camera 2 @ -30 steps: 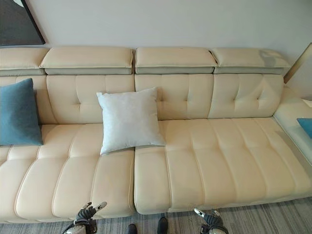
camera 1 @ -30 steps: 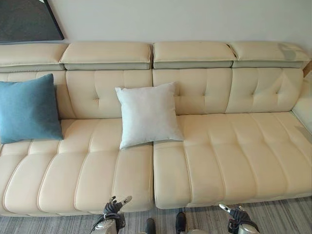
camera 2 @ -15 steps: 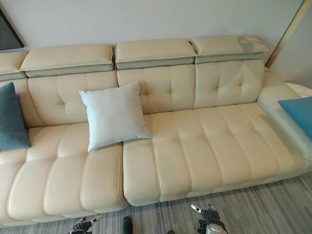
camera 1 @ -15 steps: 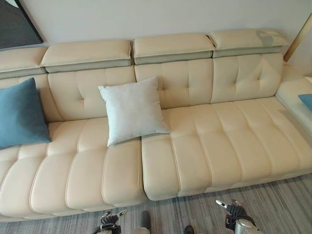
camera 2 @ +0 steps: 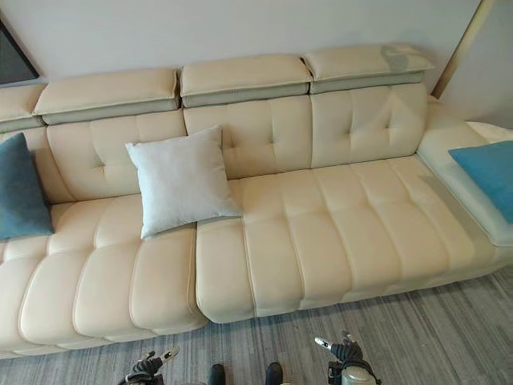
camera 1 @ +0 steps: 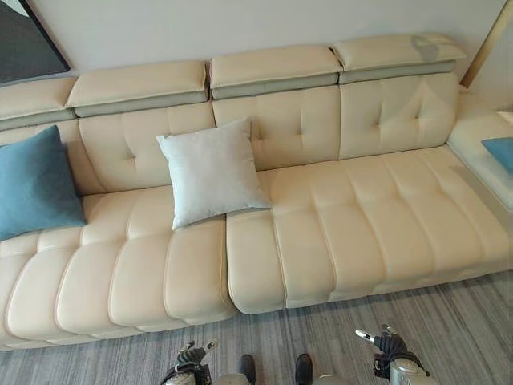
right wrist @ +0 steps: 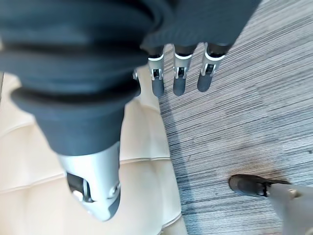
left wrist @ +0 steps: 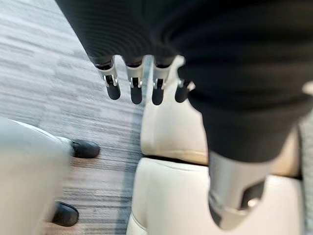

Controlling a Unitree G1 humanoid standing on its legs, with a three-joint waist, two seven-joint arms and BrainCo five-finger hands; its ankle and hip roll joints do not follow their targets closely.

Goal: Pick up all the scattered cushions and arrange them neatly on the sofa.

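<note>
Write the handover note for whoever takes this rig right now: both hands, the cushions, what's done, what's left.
Left hand: open, empty, low before the sofa.
Right hand: open, empty, low over the floor.
White cushion: upright against the backrest, mid-sofa.
Dark blue cushion: leaning at the sofa's left end.
Bright blue cushion: flat on the right armrest.
Done: those two stand on the sofa.
Left: probably stand the bright blue one up against a backrest.
</note>
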